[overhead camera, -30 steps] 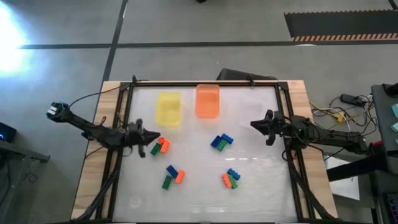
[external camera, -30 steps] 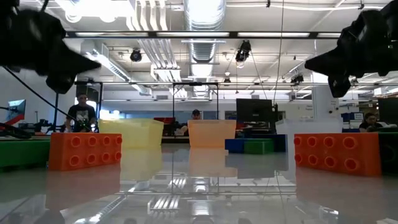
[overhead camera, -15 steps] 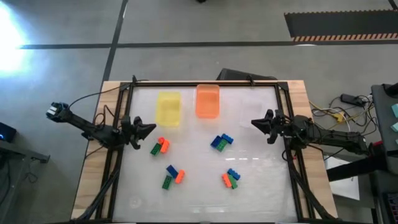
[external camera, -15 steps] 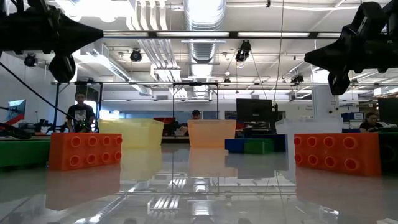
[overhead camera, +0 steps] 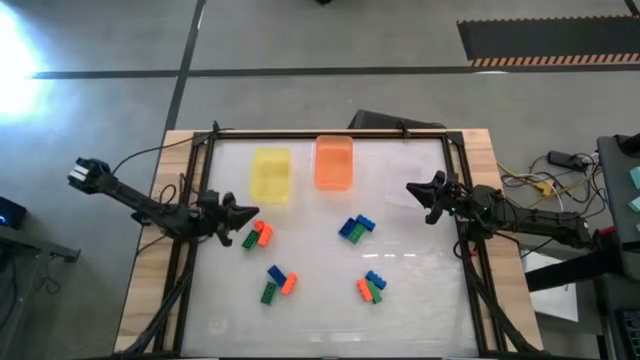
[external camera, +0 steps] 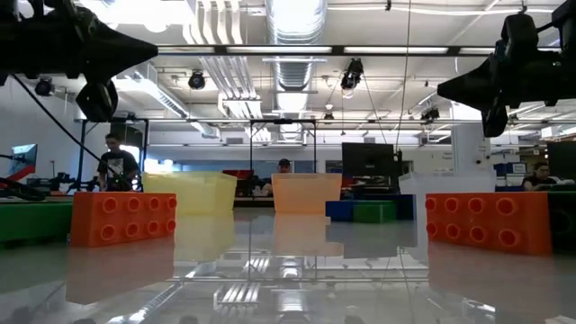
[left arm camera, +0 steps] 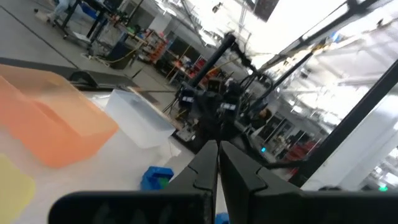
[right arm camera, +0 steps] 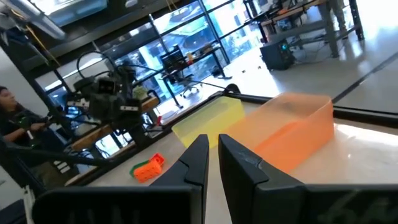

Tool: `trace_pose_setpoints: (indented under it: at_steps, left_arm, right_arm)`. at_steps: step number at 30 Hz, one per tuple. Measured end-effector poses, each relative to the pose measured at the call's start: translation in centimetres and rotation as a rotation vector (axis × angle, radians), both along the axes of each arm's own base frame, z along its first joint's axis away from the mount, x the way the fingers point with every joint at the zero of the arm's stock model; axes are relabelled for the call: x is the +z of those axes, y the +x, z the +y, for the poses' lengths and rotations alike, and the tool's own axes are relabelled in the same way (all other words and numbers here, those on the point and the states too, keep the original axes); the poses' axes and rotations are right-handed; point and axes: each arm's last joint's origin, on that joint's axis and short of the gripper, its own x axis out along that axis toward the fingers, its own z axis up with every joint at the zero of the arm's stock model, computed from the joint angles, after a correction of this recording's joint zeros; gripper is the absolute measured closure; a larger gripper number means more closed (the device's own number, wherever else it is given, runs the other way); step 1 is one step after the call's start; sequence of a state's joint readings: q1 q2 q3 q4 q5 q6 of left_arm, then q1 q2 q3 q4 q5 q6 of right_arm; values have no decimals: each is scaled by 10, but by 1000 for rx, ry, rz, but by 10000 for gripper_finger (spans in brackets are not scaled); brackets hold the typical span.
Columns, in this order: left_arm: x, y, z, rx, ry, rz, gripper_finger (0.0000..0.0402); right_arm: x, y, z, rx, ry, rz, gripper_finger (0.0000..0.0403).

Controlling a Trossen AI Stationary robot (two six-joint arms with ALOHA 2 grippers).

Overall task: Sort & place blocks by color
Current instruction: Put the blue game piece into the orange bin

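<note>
Table (overhead camera: pixel 420 310) edges hold both arms; blocks (overhead camera: pixel 357 228) central.

In the low view, the picture's edges are cutting off both grippers, the left gripper (external camera: pixel 135 49) on its outer side and the right gripper (external camera: pixel 445 90) likewise, so only dark silhouettes are showing. An orange block (external camera: pixel 486 220) is hiding whatever is lying behind it toward the table's far edge. In the left wrist view, a blue block (left arm camera: pixel 155 177) is sitting partly behind the fingers (left arm camera: pixel 202 168). In the high view, the clear tray (overhead camera: pixel 405 180) near the table's far right corner is barely showing against the surface
</note>
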State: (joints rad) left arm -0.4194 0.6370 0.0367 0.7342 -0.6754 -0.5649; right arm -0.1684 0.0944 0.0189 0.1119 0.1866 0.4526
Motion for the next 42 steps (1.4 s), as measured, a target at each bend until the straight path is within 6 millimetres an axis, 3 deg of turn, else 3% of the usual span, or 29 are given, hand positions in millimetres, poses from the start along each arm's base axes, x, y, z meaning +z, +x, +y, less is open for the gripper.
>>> trace_pose_setpoints:
  at_steps: [9,21,32,42]
  left_arm:
    - [-7,11,-4,15,10,36,401]
    - [-22,17,-5,93,51,136,401]
    - [-19,18,-5,120,56,108,401]
    - [-14,17,-4,136,71,79,401]
  right_arm:
    - [0,-1,-3,-122,5,2,374]
    - [0,-2,-3,-129,-1,0,374]
    - [26,-5,1,-42,-223,-207,374]
    - [32,-5,1,-45,-283,-244,374]
